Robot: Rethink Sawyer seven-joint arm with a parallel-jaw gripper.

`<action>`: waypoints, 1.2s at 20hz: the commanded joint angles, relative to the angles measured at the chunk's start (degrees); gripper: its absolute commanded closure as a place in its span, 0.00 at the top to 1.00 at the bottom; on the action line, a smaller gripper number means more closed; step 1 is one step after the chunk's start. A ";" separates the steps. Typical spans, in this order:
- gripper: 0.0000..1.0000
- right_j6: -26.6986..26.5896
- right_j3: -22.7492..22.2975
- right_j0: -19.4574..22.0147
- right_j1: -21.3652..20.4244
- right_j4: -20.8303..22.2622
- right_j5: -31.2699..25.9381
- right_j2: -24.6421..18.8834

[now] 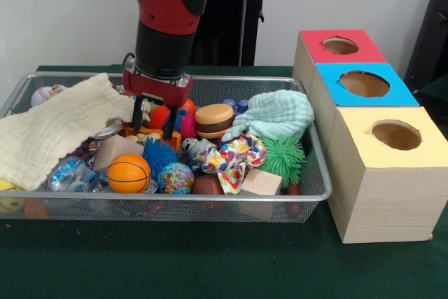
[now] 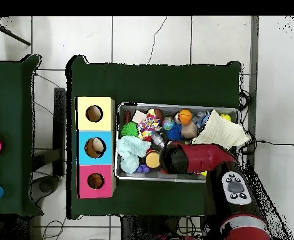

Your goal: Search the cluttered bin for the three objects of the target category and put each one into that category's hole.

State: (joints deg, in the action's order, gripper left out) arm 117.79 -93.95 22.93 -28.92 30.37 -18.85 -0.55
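Note:
The wire mesh bin (image 1: 231, 77) is full of toys and also shows in the overhead view (image 2: 177, 105). My gripper (image 1: 154, 117) is low in the bin's far left part, its two black fingers (image 1: 170, 122) apart, with the tips among the toys. A small pale toy (image 1: 146, 108) sits between the fingers and a tan-orange toy (image 1: 150, 134) lies just below the tips. I cannot tell if either is plush. The red-topped box's hole (image 1: 341, 45) is the farthest of the three holes; it also shows in the overhead view (image 2: 95, 181). In the overhead view my arm (image 2: 190, 157) hides the gripper.
A cream cloth (image 1: 56, 127) covers the bin's left, a mint cloth (image 1: 276, 113) its right. Around the gripper lie a toy burger (image 1: 214, 120), an orange basketball (image 1: 128, 173), a blue spiky ball (image 1: 159, 153), a green spiky ball (image 1: 283, 155) and wooden blocks (image 1: 260, 181). The blue-topped (image 1: 364, 83) and yellow-topped (image 1: 395, 134) boxes stand nearer the camera.

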 commanded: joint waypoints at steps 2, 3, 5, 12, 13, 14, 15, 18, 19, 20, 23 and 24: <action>1.00 7.02 1.14 -0.77 9.64 1.45 8.18 2.18; 1.00 6.71 1.23 -0.74 10.08 1.19 8.39 2.31; 1.00 5.16 1.15 0.64 11.34 0.36 7.35 1.21; 1.00 5.68 2.15 -1.72 12.80 -0.36 4.12 5.06; 1.00 5.75 2.17 -2.06 12.61 -0.40 3.71 5.61; 1.00 6.03 1.98 -2.56 12.27 -0.47 3.35 6.39; 1.00 5.80 1.82 -2.38 12.07 -0.55 3.34 6.37; 1.00 5.17 1.10 -2.14 10.93 -0.75 3.22 6.42; 1.00 4.99 0.94 -2.20 10.51 -0.79 2.99 6.57; 1.00 5.03 0.80 -2.41 10.10 -0.82 2.82 6.90; 1.00 4.48 1.05 -1.98 10.25 -0.97 2.45 6.75; 1.00 4.40 1.50 -1.53 11.19 -1.08 2.86 6.21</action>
State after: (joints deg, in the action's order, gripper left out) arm 117.80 -93.36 20.33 -23.11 30.06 -12.28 5.39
